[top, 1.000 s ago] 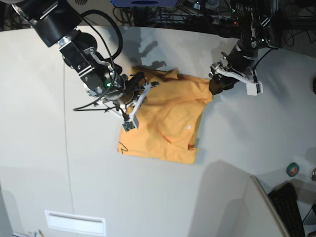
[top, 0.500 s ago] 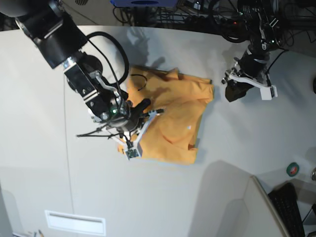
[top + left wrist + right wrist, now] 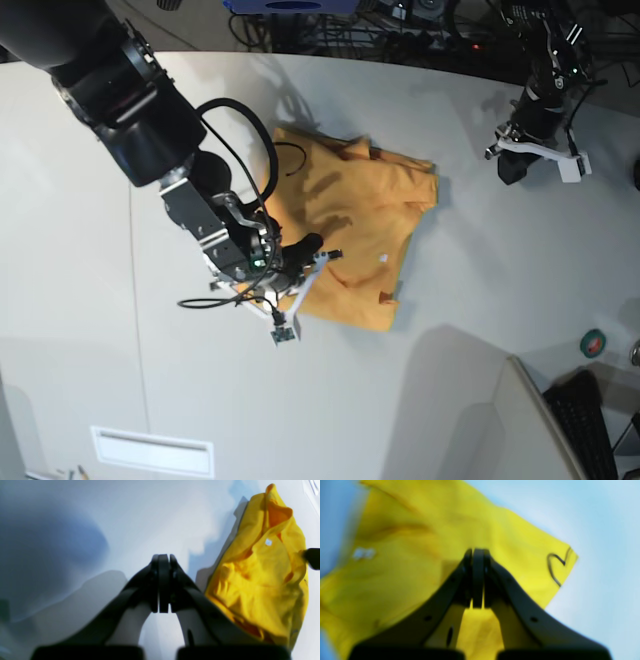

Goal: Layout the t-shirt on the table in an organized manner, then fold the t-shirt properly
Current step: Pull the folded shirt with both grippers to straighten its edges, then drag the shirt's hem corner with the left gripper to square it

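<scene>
Orange shirt [image 3: 345, 235] bunched on counter [image 3: 80, 300]; left [image 3: 512, 170] gripper clenched empty, withdrawn from shirt; right gripper clenched, still at shirt; layout unfinished.

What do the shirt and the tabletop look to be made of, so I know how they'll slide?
The t-shirt: soft knit fabric, probably cotton, matte; it creases and bunches into folds. The table: hard, smooth white surface, likely laminate, matte with only soft shadows and no glare.

A green tape roll [image 3: 593, 343] is lying near the right edge. A black keyboard [image 3: 590, 420] is sitting at the lower right corner. Tangled cables [image 3: 420, 25] are running along the top.
</scene>
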